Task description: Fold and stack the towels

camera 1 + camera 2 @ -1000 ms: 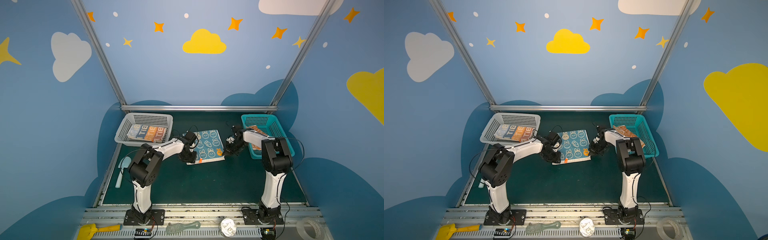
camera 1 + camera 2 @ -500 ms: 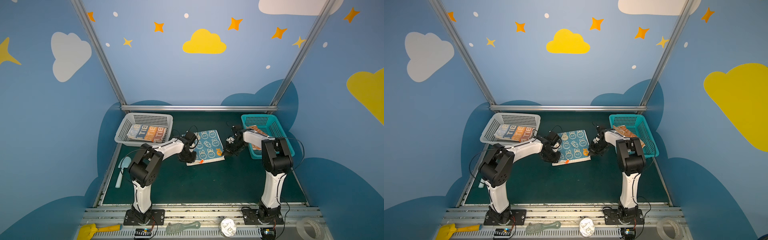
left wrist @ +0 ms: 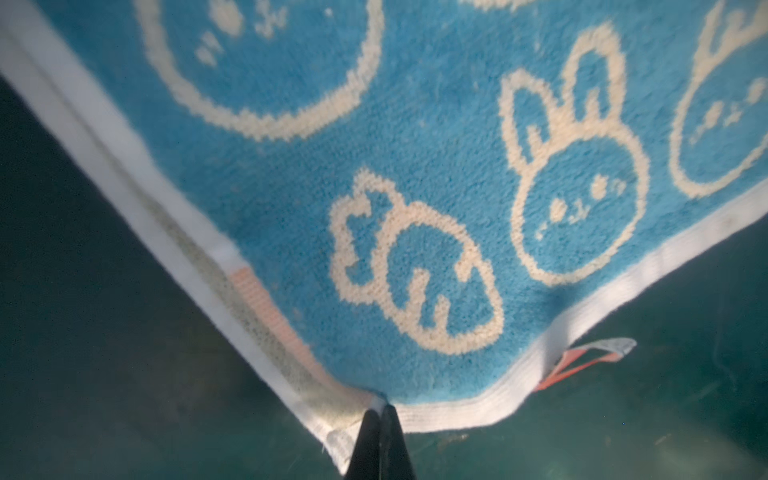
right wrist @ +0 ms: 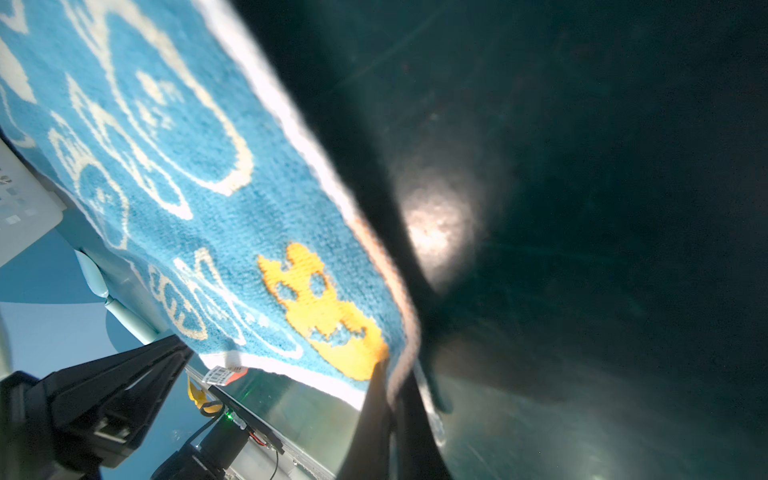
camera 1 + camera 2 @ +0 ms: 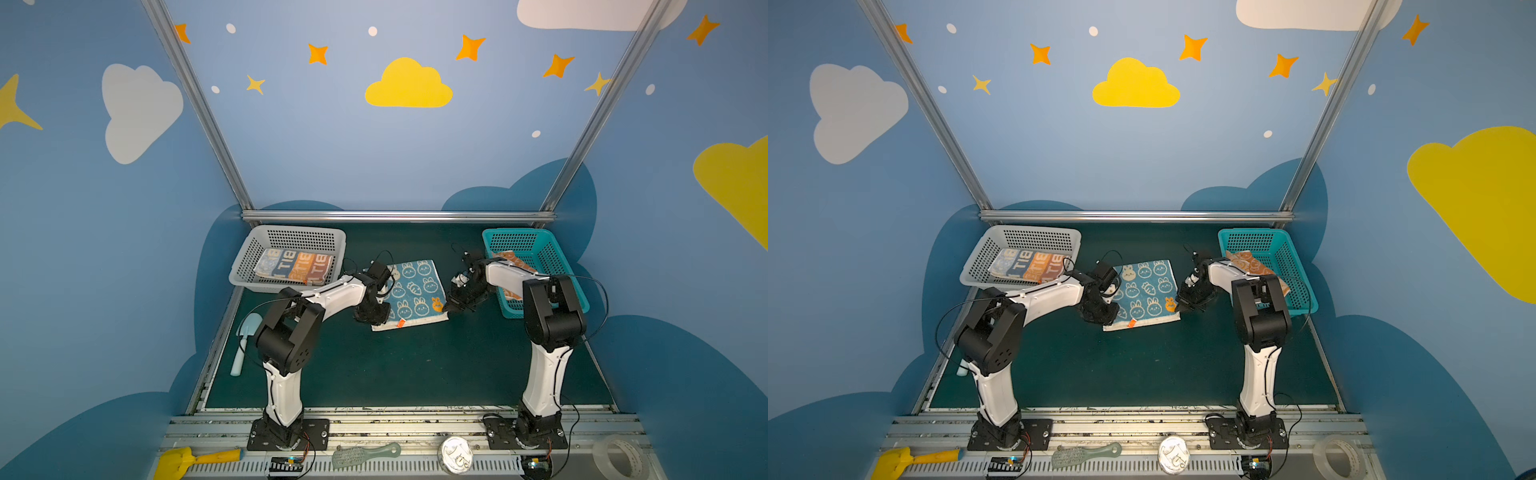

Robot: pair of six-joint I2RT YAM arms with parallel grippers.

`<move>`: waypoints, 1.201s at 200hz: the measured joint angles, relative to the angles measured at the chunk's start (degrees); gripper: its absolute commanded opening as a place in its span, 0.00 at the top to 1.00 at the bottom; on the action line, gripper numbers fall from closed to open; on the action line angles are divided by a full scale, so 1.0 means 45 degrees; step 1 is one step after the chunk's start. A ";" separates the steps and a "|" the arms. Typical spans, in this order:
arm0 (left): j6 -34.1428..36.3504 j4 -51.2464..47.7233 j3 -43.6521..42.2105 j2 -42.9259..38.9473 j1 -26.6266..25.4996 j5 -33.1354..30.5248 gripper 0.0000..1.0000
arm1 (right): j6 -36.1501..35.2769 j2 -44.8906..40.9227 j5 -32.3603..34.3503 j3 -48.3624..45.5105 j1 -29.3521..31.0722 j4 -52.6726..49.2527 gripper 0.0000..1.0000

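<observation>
left fingers point(image 3: 366, 451) and right fingers point(image 4: 368, 424) each pinched tight on a near corner of the blue towel point(image 5: 413, 291). probably so both corners lift together for a fold.

Blue towel point(image 5: 1144, 291) — on green table point(image 5: 1142, 365)

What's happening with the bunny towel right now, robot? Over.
Left gripper shut on blue towel corner. Right gripper shut on neighbouring corner. Nothing lying on it.
</observation>
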 measured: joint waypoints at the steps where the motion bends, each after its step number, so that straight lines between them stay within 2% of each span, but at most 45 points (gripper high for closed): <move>1: 0.0000 -0.0010 0.0000 -0.0019 0.0005 -0.0010 0.97 | 0.0000 0.0000 0.0000 0.0000 0.0005 -0.0005 1.00; 74: 0.0233 -0.0563 0.0204 -0.1627 0.0219 -0.0185 0.97 | 0.0000 -0.0491 0.0005 0.0000 0.0413 -0.0185 1.00; 116: 0.0233 -0.0510 -0.0738 -0.2016 0.0413 -0.0199 0.97 | 0.0000 -0.0597 0.0010 0.0000 0.0719 -0.0194 0.98; 184: 0.0194 -0.0194 -0.1549 -0.2016 0.0855 -0.0185 0.97 | 0.0029 -0.0597 0.0005 -0.0272 0.1064 -0.0136 0.83; 212: 0.0194 -0.0146 -0.1549 -0.2016 0.0996 -0.0185 0.97 | 0.0034 -0.0597 -0.0010 -0.0413 0.1166 -0.0078 0.70; 240: 0.0194 -0.0087 -0.1549 -0.2016 0.1069 -0.0155 0.97 | 0.0097 -0.0597 -0.0010 -0.0549 0.1297 -0.0010 0.66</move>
